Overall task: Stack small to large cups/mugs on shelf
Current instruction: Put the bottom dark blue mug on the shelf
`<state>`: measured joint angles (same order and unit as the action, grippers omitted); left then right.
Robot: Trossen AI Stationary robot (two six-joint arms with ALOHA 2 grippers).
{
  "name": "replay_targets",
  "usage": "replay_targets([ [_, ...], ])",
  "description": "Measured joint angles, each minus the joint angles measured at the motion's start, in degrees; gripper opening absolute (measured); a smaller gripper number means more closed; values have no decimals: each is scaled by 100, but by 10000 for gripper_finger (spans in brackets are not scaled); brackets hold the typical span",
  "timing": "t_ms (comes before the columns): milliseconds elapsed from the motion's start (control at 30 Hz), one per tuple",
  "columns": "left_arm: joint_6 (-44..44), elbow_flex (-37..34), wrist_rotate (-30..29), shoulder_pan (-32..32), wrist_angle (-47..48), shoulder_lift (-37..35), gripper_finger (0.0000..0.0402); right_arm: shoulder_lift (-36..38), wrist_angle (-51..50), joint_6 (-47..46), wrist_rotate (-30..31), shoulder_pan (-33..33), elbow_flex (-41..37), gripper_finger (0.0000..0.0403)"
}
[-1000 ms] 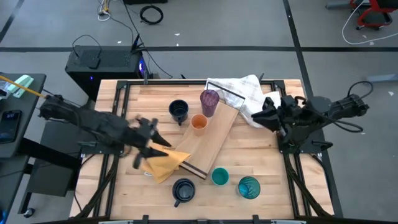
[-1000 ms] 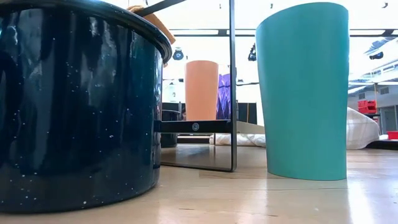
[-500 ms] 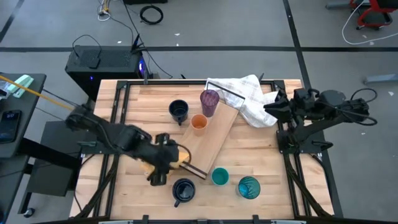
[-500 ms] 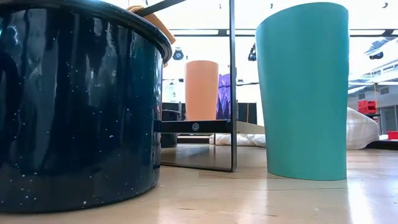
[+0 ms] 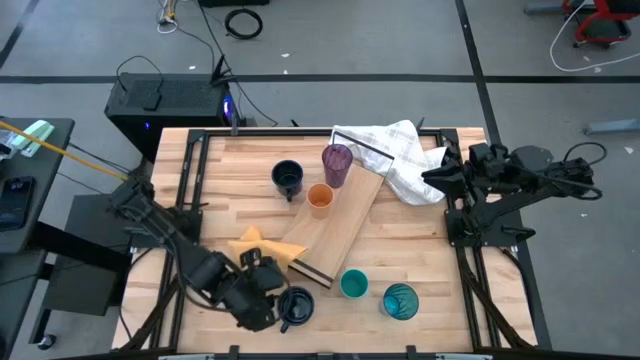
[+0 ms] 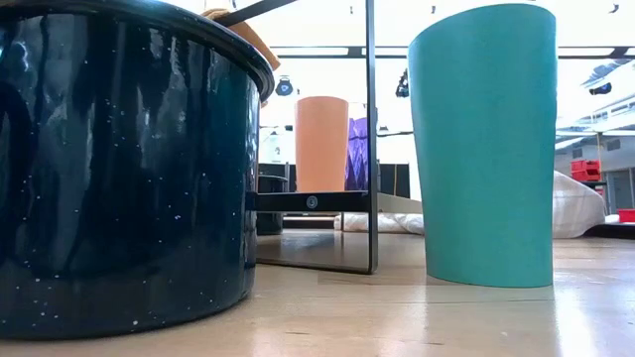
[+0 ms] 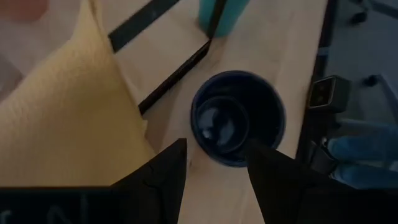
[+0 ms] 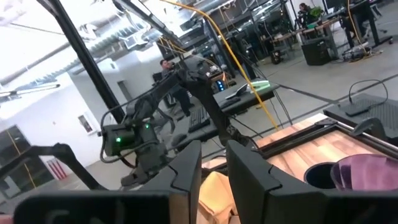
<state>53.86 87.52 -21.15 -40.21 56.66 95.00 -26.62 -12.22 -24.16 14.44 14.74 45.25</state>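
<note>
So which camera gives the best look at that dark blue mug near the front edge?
The left wrist view: it looks straight down into the navy mug. The high view shows it small, the low view only its side wall; the right wrist view misses it.

Grey floor (image 5: 400, 40) crossed by dark lines — coiled black cable (image 5: 244, 22), red chair (image 5: 598, 20) beyond.

In the low view the navy mug (image 6: 119, 169) is cut off at the left edge; the purple tumbler (image 6: 357, 154) is mostly hidden behind the orange cup (image 6: 321, 144).
</note>
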Motion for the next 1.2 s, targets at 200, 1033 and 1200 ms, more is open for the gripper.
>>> replay_targets([
  [200,-187,-185,-227,-117,-538,-14,172,-38,92,-171,127,0,0,83],
  [1033,-553,-659,1005,-46,-1784,353,172,-178,108,-287,-598,0,0,83],
  [1200,-803,-659,1158,4,-2089,644,172,-180,104,-284,-857,0,0,86],
])
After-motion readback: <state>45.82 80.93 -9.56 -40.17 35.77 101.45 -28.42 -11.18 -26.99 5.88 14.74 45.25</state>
